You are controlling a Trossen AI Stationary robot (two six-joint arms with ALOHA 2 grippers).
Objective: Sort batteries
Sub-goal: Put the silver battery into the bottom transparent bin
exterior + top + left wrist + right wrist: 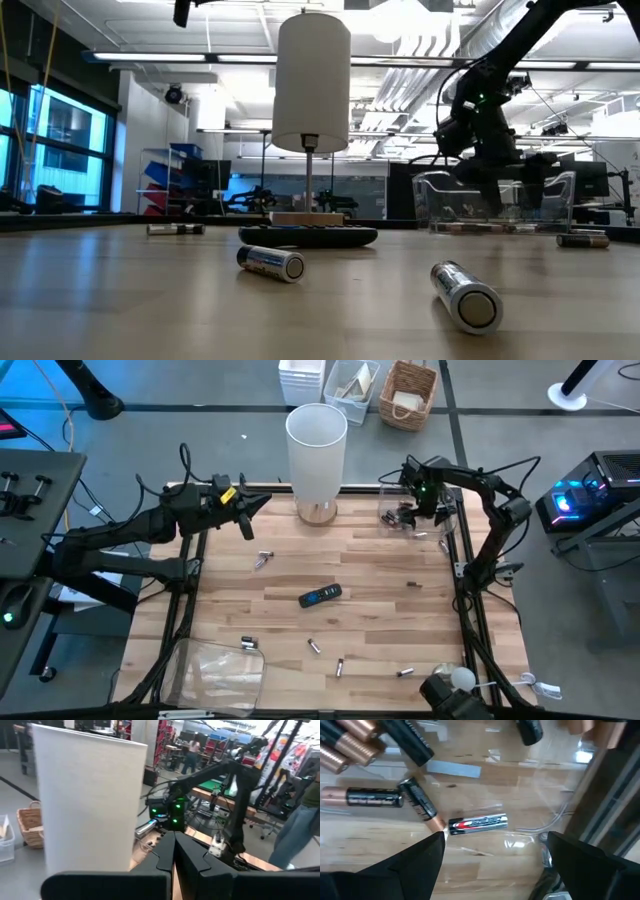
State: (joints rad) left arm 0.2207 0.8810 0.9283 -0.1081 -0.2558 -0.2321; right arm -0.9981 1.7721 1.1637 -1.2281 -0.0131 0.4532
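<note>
Loose batteries lie on their sides on the wooden table: one (262, 560) near my left gripper and several along the near side (314, 646), two of them close in the low view (270, 262) (465, 295). More batteries, dark with copper ends (374, 797) and one silvery (478, 823), lie in a clear bin (440, 495) at the far right corner. My right gripper (495, 840) is open just above the bin's floor, by those batteries. My left gripper (258, 506) is shut and empty, held above the far left of the table.
A white lamp (317, 455) stands on a wooden base at the table's far edge, between the arms. A black remote-like bar (320, 596) lies mid-table. A second clear bin (222, 670) sits at the near left corner. Baskets stand on the floor beyond the table.
</note>
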